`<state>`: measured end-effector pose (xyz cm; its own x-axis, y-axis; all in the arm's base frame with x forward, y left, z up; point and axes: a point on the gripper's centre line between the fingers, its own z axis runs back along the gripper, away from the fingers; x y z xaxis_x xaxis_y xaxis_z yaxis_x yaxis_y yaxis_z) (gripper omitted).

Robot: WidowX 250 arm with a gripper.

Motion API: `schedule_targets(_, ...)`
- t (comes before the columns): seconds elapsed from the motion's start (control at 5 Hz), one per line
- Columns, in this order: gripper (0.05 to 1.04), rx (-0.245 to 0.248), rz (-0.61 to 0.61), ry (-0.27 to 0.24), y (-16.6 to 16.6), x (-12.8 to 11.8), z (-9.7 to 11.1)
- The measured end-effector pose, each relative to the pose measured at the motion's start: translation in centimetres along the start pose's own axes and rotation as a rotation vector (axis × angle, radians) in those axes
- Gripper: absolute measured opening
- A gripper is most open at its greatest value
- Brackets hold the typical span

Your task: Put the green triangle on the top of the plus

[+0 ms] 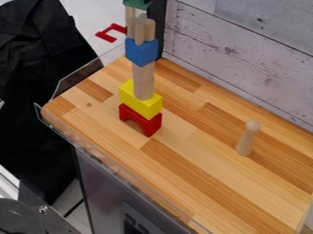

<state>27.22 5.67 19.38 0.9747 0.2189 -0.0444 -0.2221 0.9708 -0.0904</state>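
From where I stand, the green triangle (pixel 138 4) is high by the plus (pixel 140 31), and I cannot tell whether the tool grips it; it wants centring, gentle lowering and a straight release, lest the slim tower (pixel 143 81) topple. The wooden surface (pixel 189 169) runs along a whitewashed plank wall (pixel 245 52); black cloth (pixel 30 82) hangs opposite.

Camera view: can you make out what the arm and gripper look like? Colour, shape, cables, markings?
Not from this picture. The rig is listed as one black WidowX 250 arm with a black two-finger gripper; I can't tell about cables or markings.
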Motion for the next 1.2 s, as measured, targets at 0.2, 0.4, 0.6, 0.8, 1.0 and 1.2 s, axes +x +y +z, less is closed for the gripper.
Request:
schedule_targets(0.2, 0.534, -0.002, -0.002, 0.015, 0.0, 0.0, -0.4)
schedule_targets(0.4, 0.535, -0.003, -0.011, 0.027, -0.4, -0.2, -0.7)
schedule_targets(0.6, 0.534, -0.003, -0.004, 0.052, -0.4, -0.5, -1.4)
schedule_targets(0.8, 0.534, -0.005, -0.002, 0.061, -0.5, -0.7, -1.6)
schedule_targets(1.0, 0.535, -0.005, -0.004, 0.075, -0.5, -0.9, -1.9)
schedule_targets(1.2, 0.577, -0.004, -0.014, 0.076, -0.9, -1.0, -1.9)
